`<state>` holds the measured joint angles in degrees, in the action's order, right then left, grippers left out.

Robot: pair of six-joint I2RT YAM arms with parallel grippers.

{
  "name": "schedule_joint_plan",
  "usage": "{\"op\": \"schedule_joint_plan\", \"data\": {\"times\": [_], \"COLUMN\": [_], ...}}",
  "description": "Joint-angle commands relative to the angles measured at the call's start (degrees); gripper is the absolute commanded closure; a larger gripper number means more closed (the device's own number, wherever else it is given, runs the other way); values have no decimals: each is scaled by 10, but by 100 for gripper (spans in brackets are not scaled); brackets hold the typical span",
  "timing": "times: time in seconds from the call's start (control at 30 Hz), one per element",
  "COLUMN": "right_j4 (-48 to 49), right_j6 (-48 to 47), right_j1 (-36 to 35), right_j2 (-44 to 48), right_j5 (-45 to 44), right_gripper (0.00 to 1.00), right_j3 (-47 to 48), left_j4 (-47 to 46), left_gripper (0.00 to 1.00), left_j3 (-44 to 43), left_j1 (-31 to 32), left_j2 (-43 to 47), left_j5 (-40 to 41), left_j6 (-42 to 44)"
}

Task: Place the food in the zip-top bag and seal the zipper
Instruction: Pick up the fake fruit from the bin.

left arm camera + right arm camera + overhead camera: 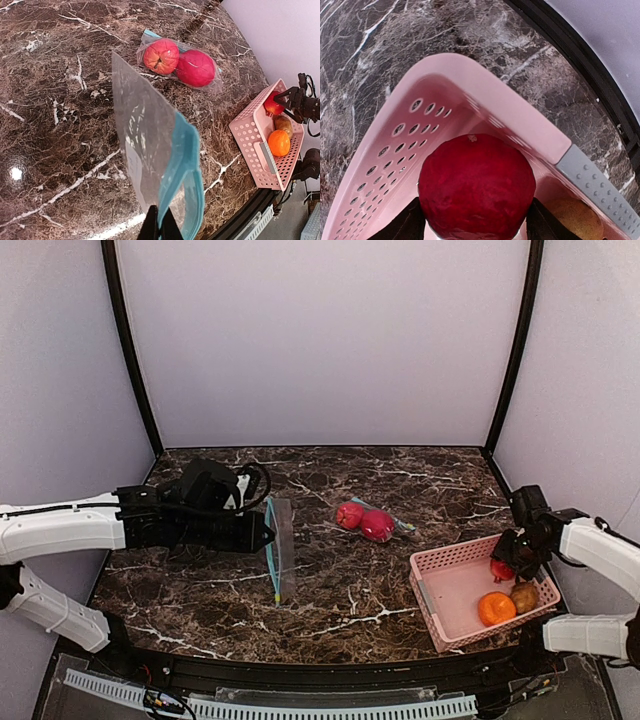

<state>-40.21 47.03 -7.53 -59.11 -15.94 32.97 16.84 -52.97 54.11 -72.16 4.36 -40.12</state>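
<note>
**Bag held up, right arm at basket**

Left end effector point(160, 222) is pinched on the zip-top bag point(150, 145), which stands upright over the table point(350, 600). Right end effector point(477, 222) straddles a red fruit point(477, 182) in the pink basket point(485, 100); can't tell if clamped. Orange fruit point(496, 609) lies nearby in the basket.

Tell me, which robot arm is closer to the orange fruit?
Right. The right gripper straddles the red fruit beside the orange fruit in the basket; the left gripper holds the bag across the table.
</note>
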Motion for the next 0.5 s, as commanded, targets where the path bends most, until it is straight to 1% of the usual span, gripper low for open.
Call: {"op": "schedule_joint_plan", "data": {"times": [0.0,0.1,0.2,0.27,0.3,0.37,0.47], "right_j4": [27,36,44,48,48,56,54], "right_j6": [-15,-21,-36,-46,-51,-67,-87], "right_j1": [4,4,4,4,4,4,3], "right_j2": [30,49,79,101,112,135,157], "right_j5": [13,28,45,59,66,96,137], "right_gripper": [42,48,51,54,55,56,61], "right_j3": [-23,-39,-50,-53,-52,-51,-40], "left_j4": [98,124,117,100,84,58,33], "left_gripper": [99,99,99,99,99,99,99], "left_j3": [-52,-63,-60,-52,-49,-39,-31], "left_j1": [-5,-4,-4,-4,-4,-4,-4], "left_j2": [-5,-19,-45,-59,-63,-74,-89], "left_j5": [3,-7,-29,-40,-60,-76,-86], "left_j6": [36,42,38,33,31,26,20]}}
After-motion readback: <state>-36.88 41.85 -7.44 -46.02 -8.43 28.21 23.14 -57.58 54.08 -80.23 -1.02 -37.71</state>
